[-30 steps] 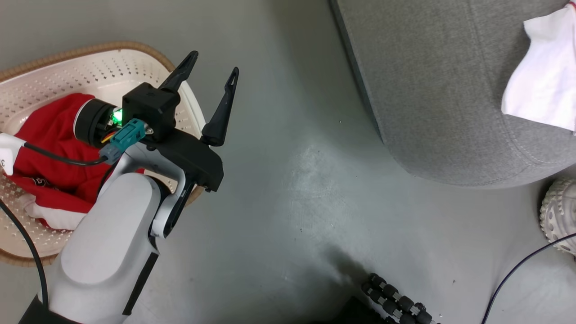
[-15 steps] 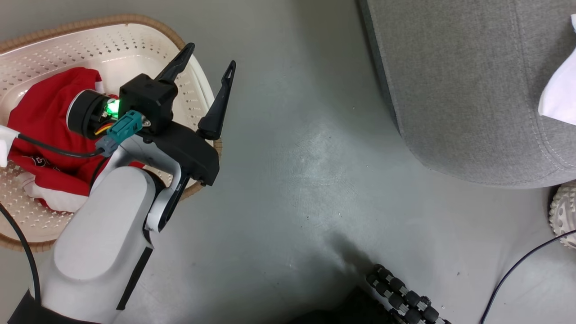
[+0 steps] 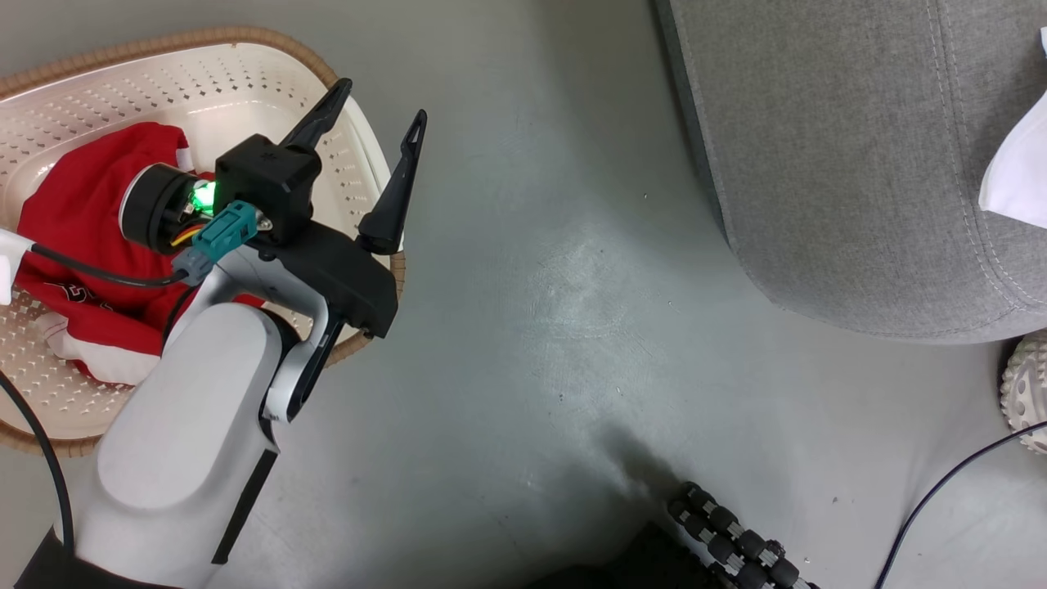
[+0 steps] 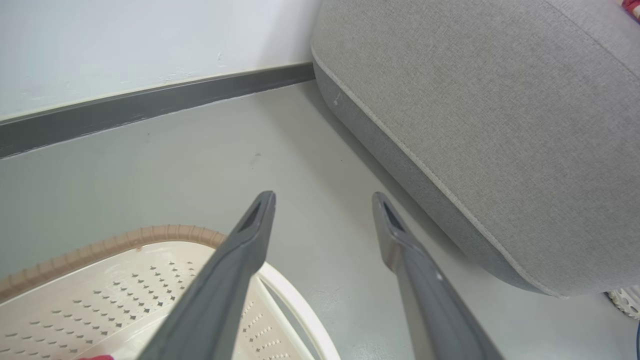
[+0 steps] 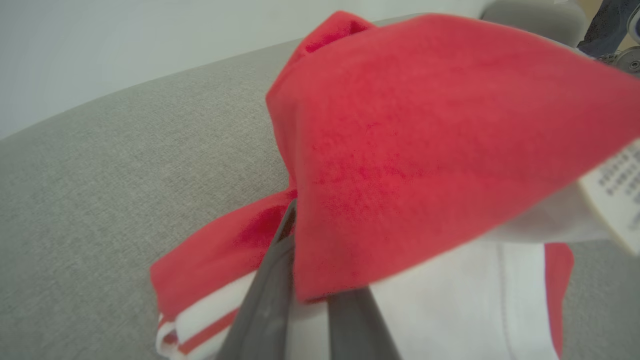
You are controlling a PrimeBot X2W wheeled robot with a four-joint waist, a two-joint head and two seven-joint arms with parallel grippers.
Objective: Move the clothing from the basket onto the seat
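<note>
The cream basket with a brown rim stands on the floor at the left of the head view, and red clothing with white parts lies inside it. My left gripper hangs open and empty above the basket's right rim; the left wrist view looks past its spread fingers toward the grey seat. In the right wrist view my right gripper is shut on a red and white clothing piece just over the seat. White fabric rests on the seat at the right edge.
Bare grey floor separates basket and sofa. A white knobby wheel and a black cable sit at the lower right. A black ribbed roller lies at the bottom edge. A wall with a dark baseboard runs behind the basket.
The head camera swung slightly a second ago, shifting the whole picture right and up; it is still now. My left gripper stays open over the basket's rim.
</note>
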